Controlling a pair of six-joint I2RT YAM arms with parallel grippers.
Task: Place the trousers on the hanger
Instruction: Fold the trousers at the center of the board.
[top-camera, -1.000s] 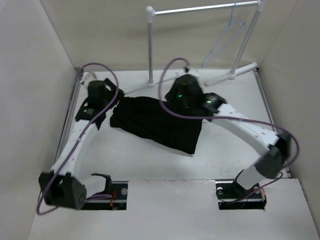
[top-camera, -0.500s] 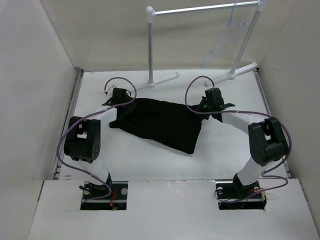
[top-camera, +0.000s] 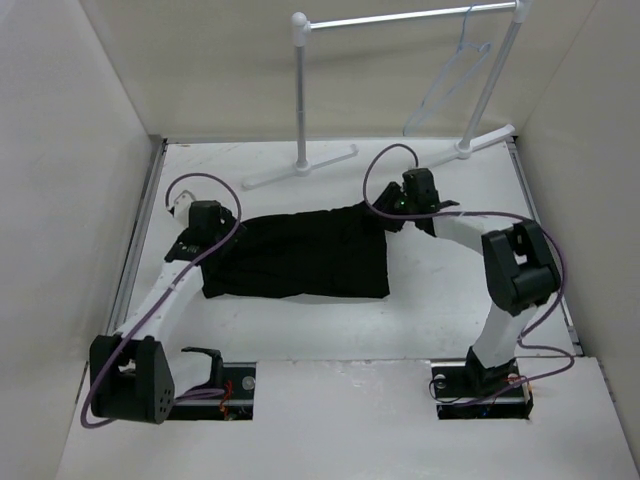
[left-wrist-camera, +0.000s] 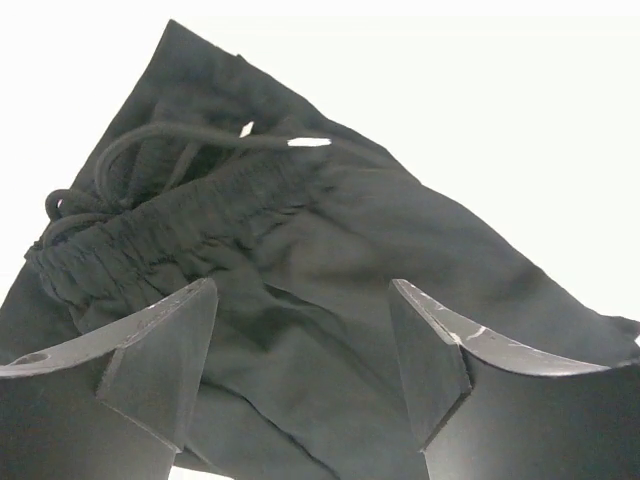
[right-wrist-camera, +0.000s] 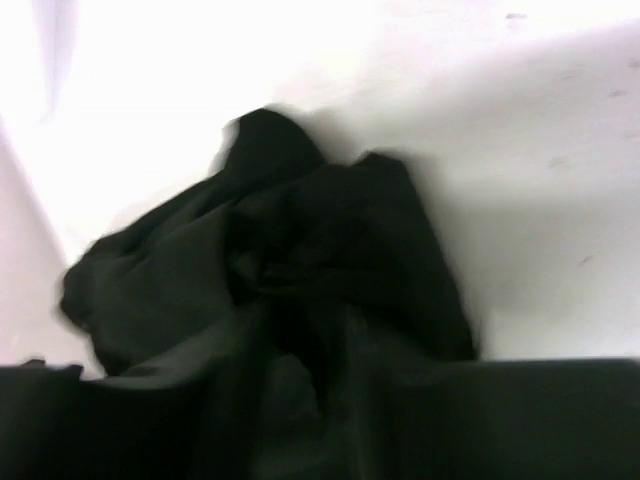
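The black trousers (top-camera: 300, 255) lie spread out flat across the middle of the table. In the left wrist view I see their gathered waistband and drawstring (left-wrist-camera: 180, 215). My left gripper (top-camera: 207, 232) sits at their left end, and its jaws (left-wrist-camera: 302, 290) stand open over the cloth just below the waistband. My right gripper (top-camera: 393, 208) is at the trousers' far right corner. In the blurred right wrist view, cloth (right-wrist-camera: 300, 250) bunches into the gripper (right-wrist-camera: 320, 400), which is part open and opening. The pale bluish hanger (top-camera: 447, 85) hangs from the rail at the back right, away from both grippers.
A white-and-metal rail stand has a left post (top-camera: 300, 90), a top rail (top-camera: 410, 17) and a slanted right post (top-camera: 490, 90). Its feet rest on the far part of the table. Beige walls (top-camera: 70, 150) close in both sides and the back.
The trousers went from lying spread out at a slant to lying straighter. My left gripper moved nearer at their left end. My right gripper shifted slightly nearer at the right corner.
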